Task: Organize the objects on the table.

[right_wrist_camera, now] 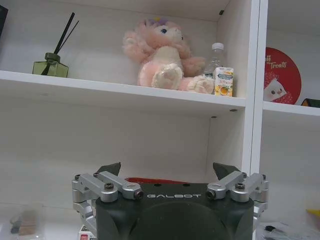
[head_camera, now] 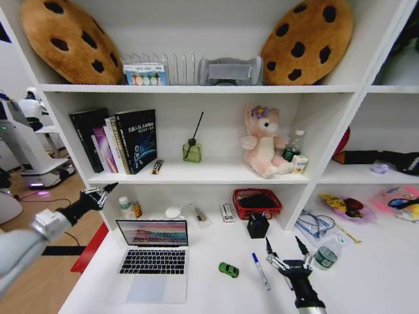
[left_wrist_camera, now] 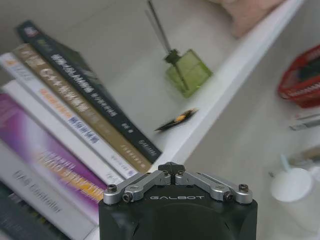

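Desk notes for you: thin silver laptop (head_camera: 152,260) sits open on the long white table (head_camera: 196,291), tiny green toy car (head_camera: 228,269) beside it, white dark-capped marker (head_camera: 260,271) next along. Right gripper (head_camera: 287,252) hovers near the marker, jaws wide, holding nothing. Left gripper (head_camera: 103,193), pinched shut and empty, hangs by the shelved books (head_camera: 118,141).

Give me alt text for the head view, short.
An open silver laptop sits on a white desk beside a tiny green toy car and a marker, with the open right end effector low over the desk near a clear bottle. The shut left end effector is raised by the shelf of books.
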Motion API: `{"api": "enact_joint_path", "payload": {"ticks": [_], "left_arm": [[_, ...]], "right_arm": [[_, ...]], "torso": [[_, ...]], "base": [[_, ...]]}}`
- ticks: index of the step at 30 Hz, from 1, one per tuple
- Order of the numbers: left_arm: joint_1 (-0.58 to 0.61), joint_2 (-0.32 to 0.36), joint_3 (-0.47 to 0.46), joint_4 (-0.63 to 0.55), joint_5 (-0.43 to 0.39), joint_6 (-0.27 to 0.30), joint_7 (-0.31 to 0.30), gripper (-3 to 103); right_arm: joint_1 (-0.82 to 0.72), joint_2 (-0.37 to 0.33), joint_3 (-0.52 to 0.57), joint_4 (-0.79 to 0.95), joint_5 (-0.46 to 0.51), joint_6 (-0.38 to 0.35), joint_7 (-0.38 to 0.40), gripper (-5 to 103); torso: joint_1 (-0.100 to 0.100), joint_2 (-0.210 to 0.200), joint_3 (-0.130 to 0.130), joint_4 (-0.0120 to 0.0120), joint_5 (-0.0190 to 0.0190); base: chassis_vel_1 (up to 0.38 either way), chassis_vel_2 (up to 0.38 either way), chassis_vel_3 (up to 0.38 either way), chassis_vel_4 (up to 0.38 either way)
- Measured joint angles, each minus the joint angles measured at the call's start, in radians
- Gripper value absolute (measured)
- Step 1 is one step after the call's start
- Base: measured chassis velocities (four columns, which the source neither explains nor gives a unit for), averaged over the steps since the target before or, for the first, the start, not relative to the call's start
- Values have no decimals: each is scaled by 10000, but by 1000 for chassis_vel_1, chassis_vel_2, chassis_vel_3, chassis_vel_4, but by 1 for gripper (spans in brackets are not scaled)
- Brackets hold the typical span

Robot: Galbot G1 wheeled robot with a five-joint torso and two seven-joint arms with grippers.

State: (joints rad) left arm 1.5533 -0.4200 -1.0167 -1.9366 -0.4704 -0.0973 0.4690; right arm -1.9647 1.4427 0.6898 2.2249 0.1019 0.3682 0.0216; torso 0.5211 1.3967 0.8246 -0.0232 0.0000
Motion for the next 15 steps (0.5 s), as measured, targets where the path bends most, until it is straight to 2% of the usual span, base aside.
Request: {"api": "enact_joint_path", "payload": {"ticks": [2, 6, 9, 11, 12, 13, 14, 15], "left_arm": [[119, 286, 7, -23, -40, -85, 846, 0], [289, 174, -119, -250, -1, -137, 1237, 0], [507, 44, -427, -548, 126, -64, 1793, 0], [507, 44, -427, -548, 126, -64, 1793, 0], [455, 196, -360, -482, 165, -52, 2033, 0], [286, 907, -164, -131, 401, -11, 3138, 0], [286, 907, -164, -131, 401, -11, 3138, 0], [241, 1109, -152, -42, 519, -30, 3414, 0]], "right_arm": [[45, 40, 52, -64, 33, 5, 9, 100], [75, 65, 73, -104, 53, 6, 18, 100], [134, 4, 89, -200, 80, 6, 29, 100], [134, 4, 89, -200, 80, 6, 29, 100], [172, -37, 71, -233, 86, 3, 33, 100], [237, -68, 55, -265, 97, 11, 69, 100], [237, -68, 55, -265, 97, 11, 69, 100], [225, -54, 74, -272, 110, 39, 74, 100]], "torso": [[-2, 0, -1, 1, 1], [-2, 0, -1, 4, -3], [-4, 0, -2, 6, -1], [-4, 0, -2, 6, -1], [-4, 1, -2, 5, -1], [-3, 0, -2, 1, -1], [-3, 0, -2, 1, -1], [-3, 0, -2, 2, -1]], "base": [[0, 0, 0, 0], [0, 0, 0, 0], [0, 0, 0, 0], [0, 0, 0, 0], [0, 0, 0, 0], [0, 0, 0, 0], [0, 0, 0, 0], [0, 0, 0, 0]]}}
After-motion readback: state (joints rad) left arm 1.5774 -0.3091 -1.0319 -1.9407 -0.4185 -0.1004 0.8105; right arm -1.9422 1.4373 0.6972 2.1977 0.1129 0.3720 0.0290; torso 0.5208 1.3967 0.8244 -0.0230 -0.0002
